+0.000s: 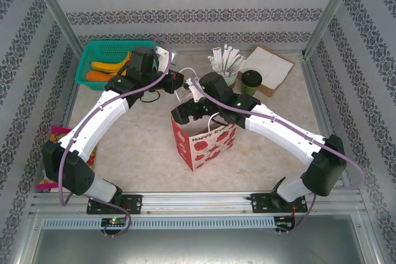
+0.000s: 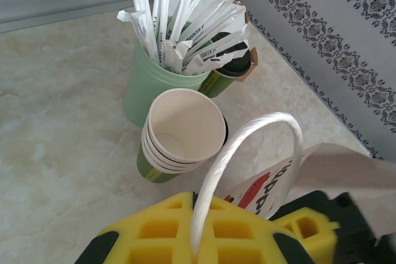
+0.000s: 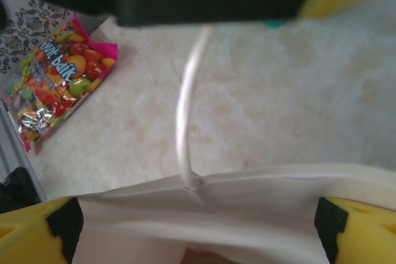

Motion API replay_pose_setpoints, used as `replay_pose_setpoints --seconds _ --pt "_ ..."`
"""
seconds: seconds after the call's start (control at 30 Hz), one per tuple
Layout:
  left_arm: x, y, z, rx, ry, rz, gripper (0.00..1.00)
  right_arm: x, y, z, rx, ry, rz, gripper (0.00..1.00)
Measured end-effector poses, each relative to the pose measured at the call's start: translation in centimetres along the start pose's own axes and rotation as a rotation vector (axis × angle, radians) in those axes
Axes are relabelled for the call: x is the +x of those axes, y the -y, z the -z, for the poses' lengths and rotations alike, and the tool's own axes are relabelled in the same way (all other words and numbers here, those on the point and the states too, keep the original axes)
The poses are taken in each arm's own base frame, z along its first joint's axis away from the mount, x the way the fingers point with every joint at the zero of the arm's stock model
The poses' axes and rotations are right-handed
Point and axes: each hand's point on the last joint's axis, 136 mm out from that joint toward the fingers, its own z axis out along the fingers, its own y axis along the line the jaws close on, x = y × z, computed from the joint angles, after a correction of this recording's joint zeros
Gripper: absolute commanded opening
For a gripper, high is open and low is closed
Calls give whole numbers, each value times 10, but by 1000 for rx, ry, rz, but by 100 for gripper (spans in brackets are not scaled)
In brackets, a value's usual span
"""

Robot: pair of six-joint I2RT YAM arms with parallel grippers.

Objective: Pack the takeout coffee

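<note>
Black plastic and a sliver of green are all the left wrist view gives of the coffee cup [image 2: 235, 69]. It stands behind a pale green cup of wrapped sticks [image 2: 154, 85], which hides most of it. A leaning stack of lidless cups [image 2: 179, 134] sits nearer the camera. The left claw [image 2: 201, 233] is cut off by the bottom edge. Its yellow fingers are together on the handle [image 2: 272, 119], a white cord that loops up out of them from the paper bag [image 2: 334, 165].

In the right wrist view a dark blurred shape blocks the top. The right claw [image 3: 198, 233] has its yellow fingers wide apart, one in each bottom corner, with the bag's white rim lying between them. Whether they touch it I cannot tell. A candy packet [image 3: 59, 78] lies on the bench [image 3: 278, 91] to the left.

From above, the coffee cup [image 1: 251, 81] stands upright at the far right of the bench, just beside the cup of wrapped sticks. Both claws are at the mouth of the bag, left [image 1: 179, 81] and right [image 1: 185, 112]. The coffee cup is well apart from both, off to their right beyond the right arm.
</note>
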Motion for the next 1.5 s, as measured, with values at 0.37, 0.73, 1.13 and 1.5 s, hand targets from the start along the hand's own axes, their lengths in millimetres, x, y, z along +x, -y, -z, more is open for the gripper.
replay_pose_setpoints --seconds 0.37,0.73,1.13,1.5 --pt "1 -2 2 -17 -14 -44 0 -40 20 52 183 235 78 98" --pt "3 -4 3 -33 -24 -78 0 -53 41 120 241 344 -50 98" --pt "5 14 3 77 -31 -73 0 -52 59 119 257 427 -95 98" --pt "9 39 6 226 -48 -79 0 -124 72 152 412 759 48 98"
